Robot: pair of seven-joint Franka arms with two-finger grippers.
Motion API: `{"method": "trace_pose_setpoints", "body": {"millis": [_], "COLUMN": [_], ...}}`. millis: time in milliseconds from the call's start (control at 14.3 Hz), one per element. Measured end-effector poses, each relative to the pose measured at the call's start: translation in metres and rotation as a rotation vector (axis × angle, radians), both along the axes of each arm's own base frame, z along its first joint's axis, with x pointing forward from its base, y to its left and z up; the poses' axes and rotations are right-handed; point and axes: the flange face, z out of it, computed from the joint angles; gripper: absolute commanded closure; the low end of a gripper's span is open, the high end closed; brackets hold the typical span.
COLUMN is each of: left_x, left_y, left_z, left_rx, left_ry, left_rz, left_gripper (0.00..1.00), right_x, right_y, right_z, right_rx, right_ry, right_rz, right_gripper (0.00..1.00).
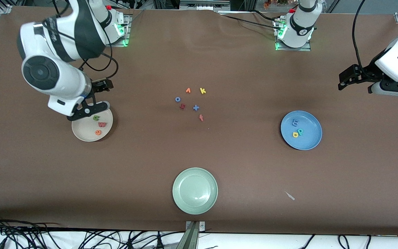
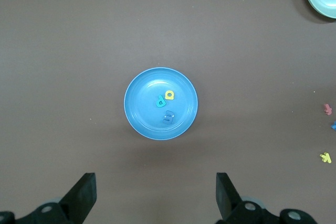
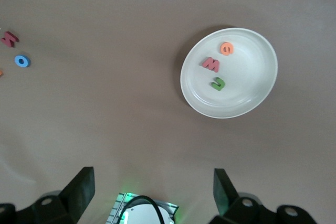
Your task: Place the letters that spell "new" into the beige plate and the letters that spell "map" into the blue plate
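The beige plate (image 1: 81, 133) (image 3: 252, 93) lies toward the right arm's end and holds the green "n" (image 1: 96, 118) (image 3: 218, 83), pinkish-red "w" (image 1: 102, 124) (image 3: 211, 64) and orange "e" (image 1: 98, 132) (image 3: 226, 48). The blue plate (image 1: 311, 138) (image 2: 136, 124) lies toward the left arm's end. In it are the blue "m" (image 1: 295, 122) (image 2: 168, 117), teal "p" (image 1: 300, 131) (image 2: 160, 101) and yellow "a" (image 1: 295, 135) (image 2: 169, 95). My right gripper (image 1: 101, 85) (image 3: 153, 179) hangs high, open and empty, above the table beside the beige plate. My left gripper (image 1: 349, 79) (image 2: 156, 182) is also raised, open and empty, beside the blue plate.
Several loose letters lie mid-table, among them a yellow "k" (image 1: 202, 91), a blue "o" (image 1: 177, 99), a dark red letter (image 1: 182, 106) and a red "f" (image 1: 201, 118). A pale green plate (image 1: 195, 190) sits near the front edge, with a paper scrap (image 1: 290, 196) beside it.
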Motion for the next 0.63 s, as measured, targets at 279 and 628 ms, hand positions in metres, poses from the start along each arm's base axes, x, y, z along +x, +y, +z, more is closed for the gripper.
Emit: {"method": "trace_pose_setpoints", "body": {"millis": [279,628], "left_x": [0.0,0.0], "left_y": [0.003,0.003], "left_z": [0.0,0.0], "left_rx": [0.0,0.0], "left_ry": [0.0,0.0], "left_rz": [0.005,0.006], "left_gripper": [0.0,0.0], "right_x": [-0.01,-0.031], "right_y": [-0.036,-0.087], "right_z": [0.052,0.112], "right_rx": [0.029,0.041], "right_ry": [-0.069,-0.144], "right_rz": [-0.048,-0.12], "right_gripper": [0.0,0.0]}}
